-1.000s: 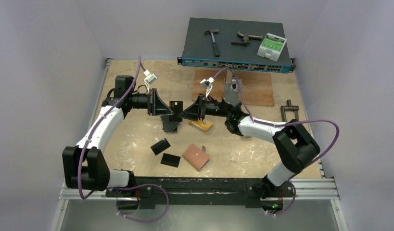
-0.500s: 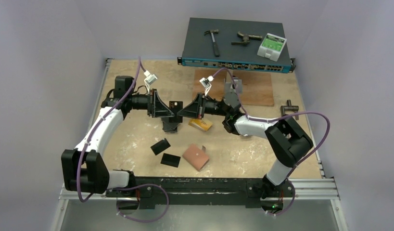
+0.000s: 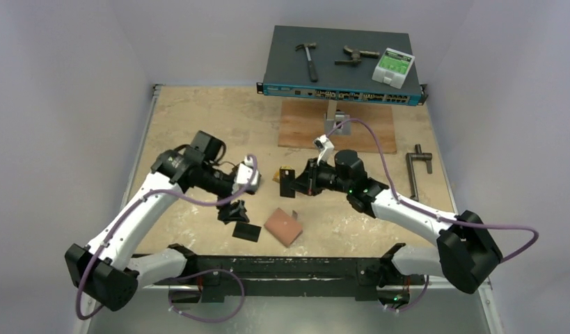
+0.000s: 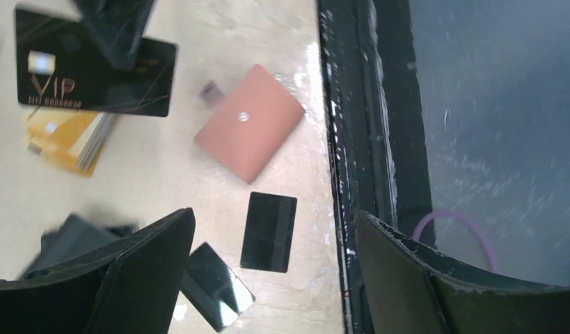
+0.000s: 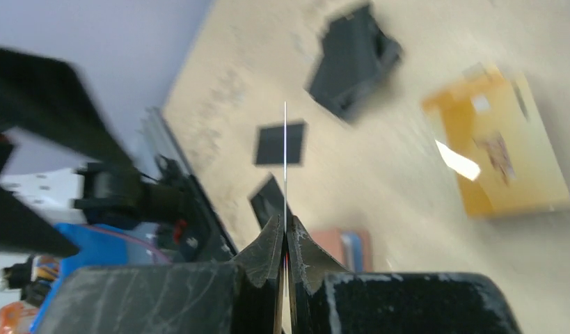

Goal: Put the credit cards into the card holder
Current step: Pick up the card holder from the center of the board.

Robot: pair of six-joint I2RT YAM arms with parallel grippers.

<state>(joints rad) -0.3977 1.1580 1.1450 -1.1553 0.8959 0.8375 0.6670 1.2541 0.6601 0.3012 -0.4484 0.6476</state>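
My right gripper (image 3: 296, 185) is shut on a black VIP credit card (image 3: 287, 182), held on edge above the table; in the right wrist view the card (image 5: 285, 149) shows as a thin line between the fingertips (image 5: 285, 231). My left gripper (image 4: 275, 226) hangs open and empty over a black card (image 4: 268, 231) and another black card (image 4: 216, 287). The pink card holder (image 3: 283, 227) lies closed near the front edge, also in the left wrist view (image 4: 248, 124). An orange-gold stack (image 4: 66, 142) lies under the held card (image 4: 94, 69). A black stack (image 5: 355, 59) is blurred.
A blue network switch (image 3: 341, 66) at the back carries a hammer (image 3: 308, 59) and a green-white device (image 3: 394, 66). A wooden board (image 3: 365, 129) lies in front of it. A metal tool (image 3: 417, 163) sits at the right. The black front rail (image 3: 289, 268) borders the table.
The left gripper opened, let go of the black card and drew back toward the front. The right gripper shut on that card and carried it nearer the front.
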